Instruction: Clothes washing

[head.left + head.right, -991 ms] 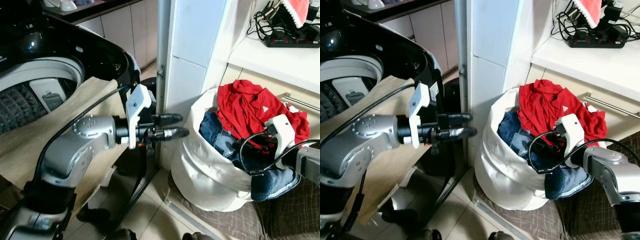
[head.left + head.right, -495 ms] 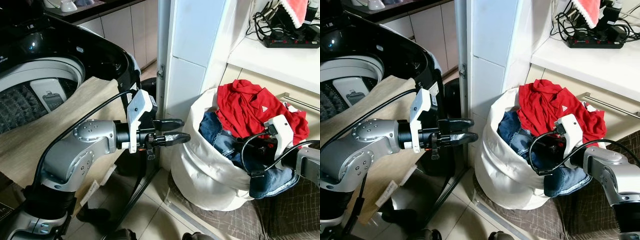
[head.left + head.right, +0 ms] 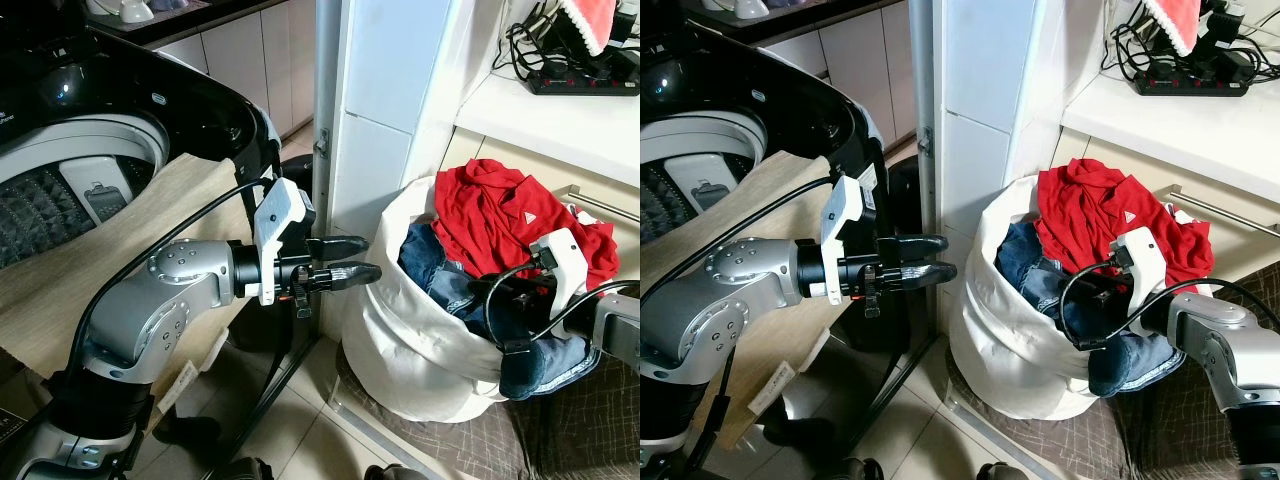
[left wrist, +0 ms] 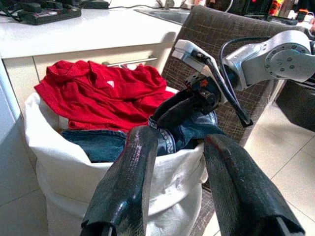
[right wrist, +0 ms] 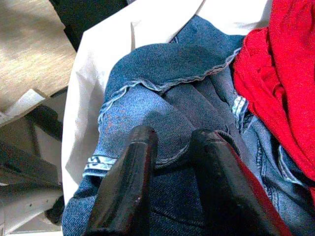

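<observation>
A white laundry bag (image 3: 400,335) stands on a brown checked cushion, full of clothes. A red shirt (image 3: 490,205) lies on top, and blue jeans (image 3: 428,262) sit under it and spill over the near rim. My right gripper (image 5: 172,142) is down in the bag, open against the jeans (image 5: 147,73) beside the red shirt (image 5: 285,73). My left gripper (image 3: 365,258) hangs open in the air just left of the bag, holding nothing. The open washing machine drum (image 3: 70,185) is at the far left.
A beige wood-grain board is at the washer's front. A white cabinet corner (image 3: 370,150) rises behind the bag. A counter with a power strip (image 3: 585,80) is at the back right. A brown checked cushion (image 3: 585,430) lies under the bag.
My left arm has dropped slightly and eased toward the bag, fingers still open. The right gripper has stayed in the jeans.
</observation>
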Robot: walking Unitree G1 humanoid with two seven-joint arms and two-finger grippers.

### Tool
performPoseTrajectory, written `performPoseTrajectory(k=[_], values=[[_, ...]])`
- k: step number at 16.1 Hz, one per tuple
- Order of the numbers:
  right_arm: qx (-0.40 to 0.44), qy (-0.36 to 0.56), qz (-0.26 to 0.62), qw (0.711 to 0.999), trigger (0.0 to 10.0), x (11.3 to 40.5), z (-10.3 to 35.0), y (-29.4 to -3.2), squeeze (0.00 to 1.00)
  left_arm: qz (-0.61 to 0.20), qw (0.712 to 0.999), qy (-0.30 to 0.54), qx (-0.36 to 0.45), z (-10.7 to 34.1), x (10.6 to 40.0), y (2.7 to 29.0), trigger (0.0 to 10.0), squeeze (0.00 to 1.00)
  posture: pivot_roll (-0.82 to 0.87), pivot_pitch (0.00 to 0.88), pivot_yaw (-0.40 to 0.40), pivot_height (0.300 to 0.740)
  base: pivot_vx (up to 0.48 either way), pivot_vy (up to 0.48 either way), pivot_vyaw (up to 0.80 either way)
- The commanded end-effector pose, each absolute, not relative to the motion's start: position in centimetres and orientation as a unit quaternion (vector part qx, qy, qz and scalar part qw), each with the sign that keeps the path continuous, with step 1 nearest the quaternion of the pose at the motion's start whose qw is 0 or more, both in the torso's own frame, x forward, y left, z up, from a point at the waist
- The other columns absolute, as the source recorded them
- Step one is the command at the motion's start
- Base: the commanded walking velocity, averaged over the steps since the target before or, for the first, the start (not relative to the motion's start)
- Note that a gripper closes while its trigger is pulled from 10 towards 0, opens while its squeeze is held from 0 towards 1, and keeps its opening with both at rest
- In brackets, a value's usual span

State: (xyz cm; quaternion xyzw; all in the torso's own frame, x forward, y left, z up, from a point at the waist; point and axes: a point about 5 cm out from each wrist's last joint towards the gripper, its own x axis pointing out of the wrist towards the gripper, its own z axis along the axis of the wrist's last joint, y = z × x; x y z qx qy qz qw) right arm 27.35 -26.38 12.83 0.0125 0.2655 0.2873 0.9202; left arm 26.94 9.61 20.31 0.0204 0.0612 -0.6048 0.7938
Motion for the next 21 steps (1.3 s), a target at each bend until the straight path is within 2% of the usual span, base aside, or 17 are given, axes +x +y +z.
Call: performPoseTrajectory(k=[1, 4, 7, 8, 11, 12, 13, 14, 15, 16, 17, 18, 21], values=[[0.023, 0.255, 0.286, 0.923, 0.0, 27.4, 13.3, -26.5, 0.00, -0.607, 0.792, 0.057, 0.022, 20.8, 26.8, 9.5, 10.0, 0.00, -0.10, 0.061, 0.007, 0.740, 0.000, 0.000, 0.00], [0.038, 0.241, 0.290, 0.925, 0.0, 27.6, 13.8, -26.4, 0.00, -0.605, 0.794, 0.056, 0.022, 20.8, 26.9, 9.5, 10.0, 0.00, -0.10, 0.060, 0.007, 0.740, 0.000, 0.000, 0.00], [0.110, 0.119, 0.312, 0.936, 0.0, 28.4, 18.7, -26.1, 0.00, -0.561, 0.828, 0.010, 0.021, 22.0, 28.2, 9.7, 10.0, 0.00, -0.11, 0.056, 0.008, 0.740, 0.000, 0.000, 0.00], [0.114, 0.106, 0.316, 0.936, 0.0, 28.4, 19.3, -26.1, 0.00, -0.558, 0.830, 0.005, 0.020, 22.1, 28.3, 9.7, 10.0, 0.00, -0.11, 0.055, 0.008, 0.740, 0.000, 0.000, 0.00], [0.132, -0.007, 0.374, 0.918, 0.0, 28.3, 25.0, -25.0, 0.00, -0.538, 0.842, -0.039, 0.024, 23.1, 29.1, 8.7, 10.0, 0.00, -0.12, 0.048, 0.008, 0.740, 0.000, 0.000, 0.00], [0.135, -0.044, 0.408, 0.902, 0.0, 27.9, 27.2, -24.2, 0.00, -0.534, 0.843, -0.067, 0.003, 23.8, 29.2, 7.6, 10.0, 0.89, -0.12, 0.046, 0.009, 0.740, 0.000, 0.000, 0.00], [0.109, -0.045, 0.423, 0.898, 0.0, 27.6, 28.0, -23.8, 0.00, -0.537, 0.840, -0.077, 0.001, 23.9, 29.2, 7.1, 10.0, 1.00, -0.12, 0.041, 0.010, 0.740, 0.000, 0.000, 0.00], [0.046, -0.007, 0.407, 0.912, 0.0, 27.6, 27.3, -23.7, 0.00, -0.535, 0.841, -0.076, 0.009, 23.7, 29.2, 6.9, 10.0, 1.00, -0.13, 0.039, 0.009, 0.740, 0.000, 0.000, 0.00], [-0.048, 0.063, 0.346, 0.935, 5.5, 28.1, 25.0, -24.5, 0.00, -0.531, 0.844, -0.067, 0.018, 23.2, 29.2, 7.0, 10.0, 0.00, -0.13, 0.037, 0.010, 0.740, 0.000, 0.000, 0.00], [-0.085, 0.099, 0.308, 0.942, 10.0, 28.5, 23.5, -25.1, 0.00, -0.530, 0.846, -0.056, 0.033, 22.7, 29.2, 7.3, 10.0, 0.00, -0.13, 0.036, 0.009, 0.740, 0.000, 0.000, 0.00], [-0.070, 0.127, 0.298, 0.943, 10.0, 28.4, 22.2, -25.5, 0.89, -0.529, 0.846, -0.035, 0.051, 21.9, 29.2, 7.8, 10.0, 0.00, -0.13, 0.035, 0.010, 0.740, 0.000, 0.000, 0.00], [-0.060, 0.155, 0.287, 0.943, 10.0, 28.3, 21.1, -25.8, 1.00, -0.532, 0.844, -0.016, 0.064, 21.2, 29.1, 8.4, 10.0, 0.00, -0.13, 0.036, 0.009, 0.740, 0.000, 0.000, 0.00], [-0.034, 0.185, 0.264, 0.946, 10.0, 28.6, 19.7, -26.7, 1.00, -0.551, 0.831, 0.015, 0.074, 20.4, 28.6, 9.4, 10.0, 0.00, -0.12, 0.038, 0.011, 0.740, 0.000, 0.000, 0.00]])
